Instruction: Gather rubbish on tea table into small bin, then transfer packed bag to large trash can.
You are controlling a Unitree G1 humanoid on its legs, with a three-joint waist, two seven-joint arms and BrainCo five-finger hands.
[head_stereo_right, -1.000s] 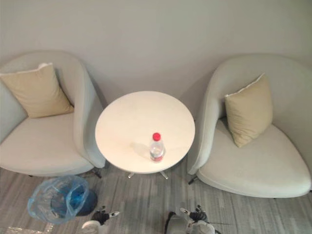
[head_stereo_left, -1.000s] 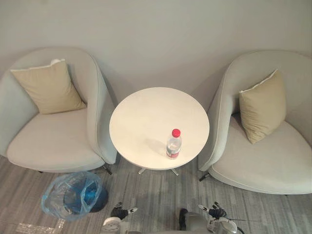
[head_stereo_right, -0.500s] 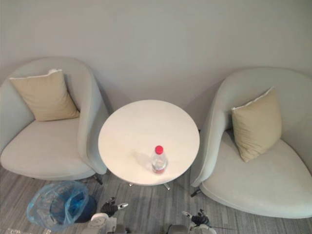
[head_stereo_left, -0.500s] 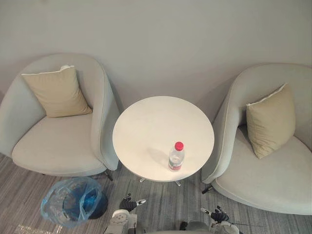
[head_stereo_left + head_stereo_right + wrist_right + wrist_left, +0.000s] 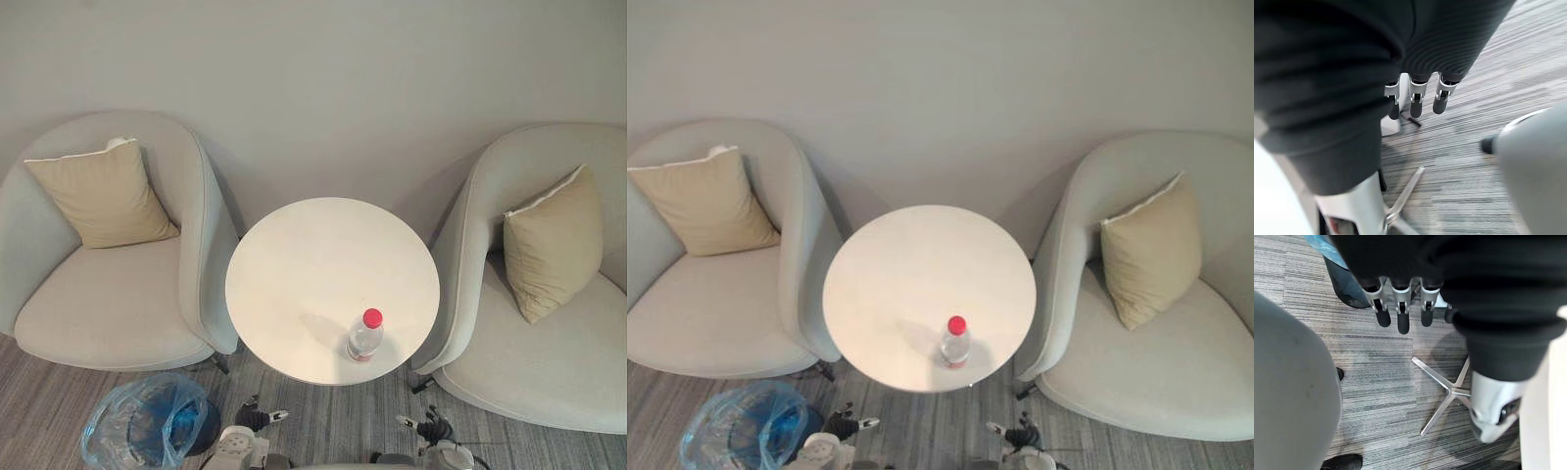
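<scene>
Only the camera has shifted since a second ago, the things staying put; bottle [image 5: 364, 335] stands upright near the round surface's [image 5: 294, 264] front edge; blue-bagged small bin [image 5: 147, 428] sits on the floor by the left armchair [image 5: 118, 304]; left hand [image 5: 1400, 313] and right hand [image 5: 1416, 100] hang low, fingers relaxed, holding nothing.

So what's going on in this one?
The robot faces a round white tea table, where one red-capped bottle stands near the front edge. Its left hand and right hand hang low above the floor, open and holding nothing. The small bin with a blue bag sits on the floor on its left, by an armchair. The bottle is untouched.
</scene>
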